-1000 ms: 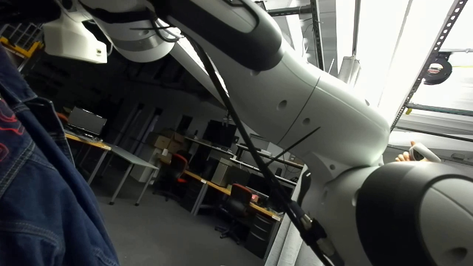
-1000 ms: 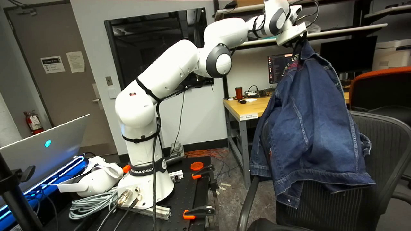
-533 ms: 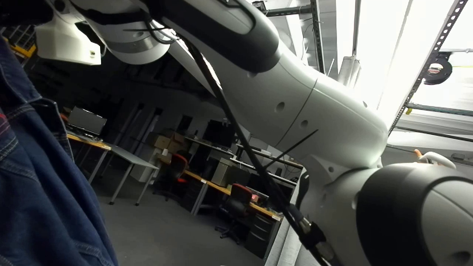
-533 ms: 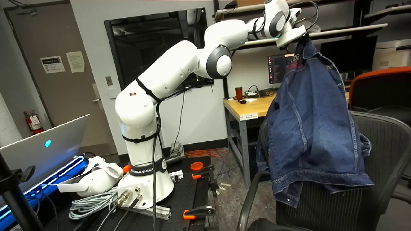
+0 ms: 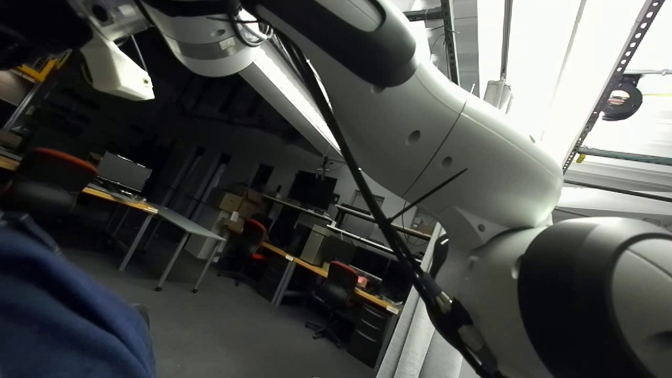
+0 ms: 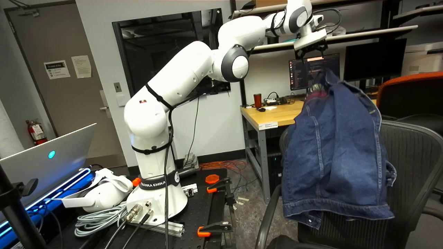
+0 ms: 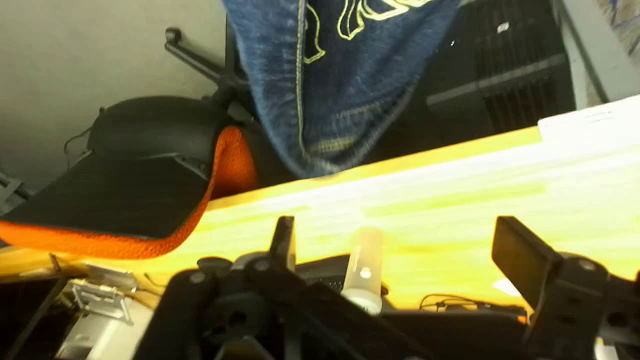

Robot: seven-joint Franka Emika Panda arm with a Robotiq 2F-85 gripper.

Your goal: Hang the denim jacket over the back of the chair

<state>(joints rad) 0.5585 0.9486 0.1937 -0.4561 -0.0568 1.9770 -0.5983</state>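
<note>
Wrist view: wooden desk [image 7: 450, 192], floor [image 7: 125, 55].

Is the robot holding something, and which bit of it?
Nothing is held: the gripper is open, and the denim jacket is below it, not touching it.

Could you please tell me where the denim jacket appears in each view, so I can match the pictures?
In an exterior view: denim jacket, lower-left corner, below the orange-edged chair.
In an exterior view: denim jacket, right of centre, left of the orange-edged chair.
In the wrist view: denim jacket, top centre, right of the orange-edged chair.
Shared landmark: that chair, seemingly the same in all three.
</note>
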